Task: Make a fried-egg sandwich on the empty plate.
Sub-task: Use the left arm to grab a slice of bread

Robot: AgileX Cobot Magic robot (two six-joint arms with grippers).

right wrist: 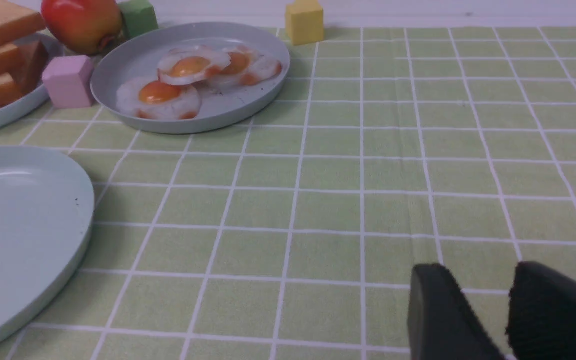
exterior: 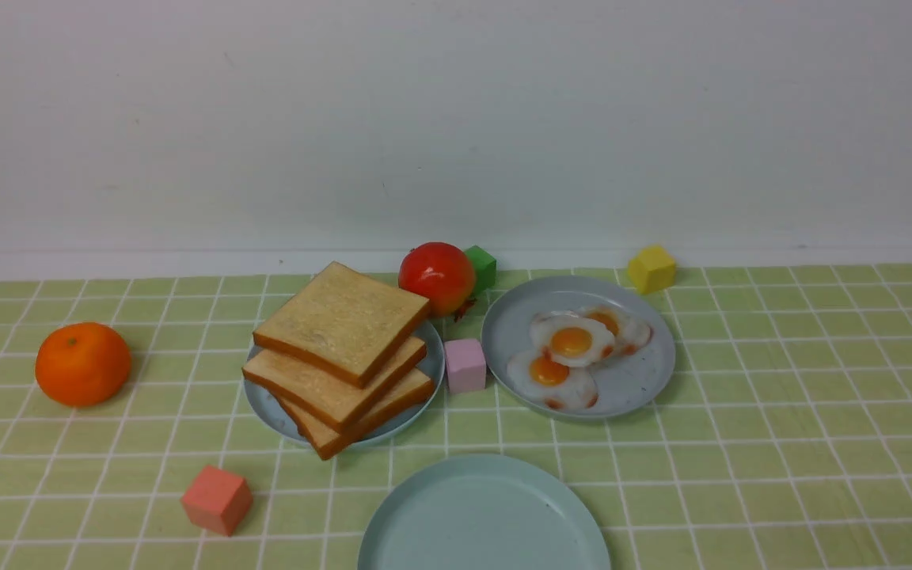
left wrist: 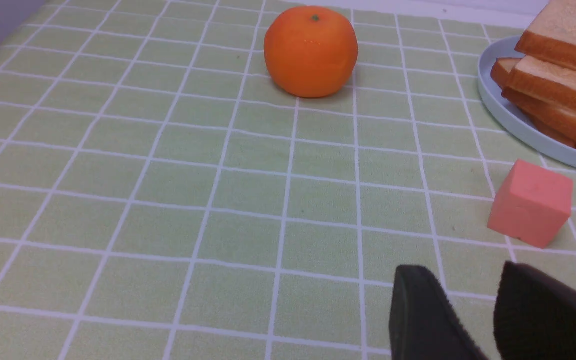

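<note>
Looking at the front view, we find the empty plate (exterior: 484,514) at bottom centre, bare. Toast slices (exterior: 341,332) are stacked on a grey-blue plate (exterior: 262,398) left of centre; three fried eggs (exterior: 572,342) lie on a second grey-blue plate (exterior: 638,380) right of centre. Our left gripper (left wrist: 463,272) and right gripper (right wrist: 478,272), each over the green checked cloth (left wrist: 218,200), stand spread, holding nothing.

Pale green counter (exterior: 780,475) with a white grid pattern. The empty plate (exterior: 484,514) is mint, toast (exterior: 341,321) golden-brown, eggs (exterior: 571,340) white with orange yolks.
</note>
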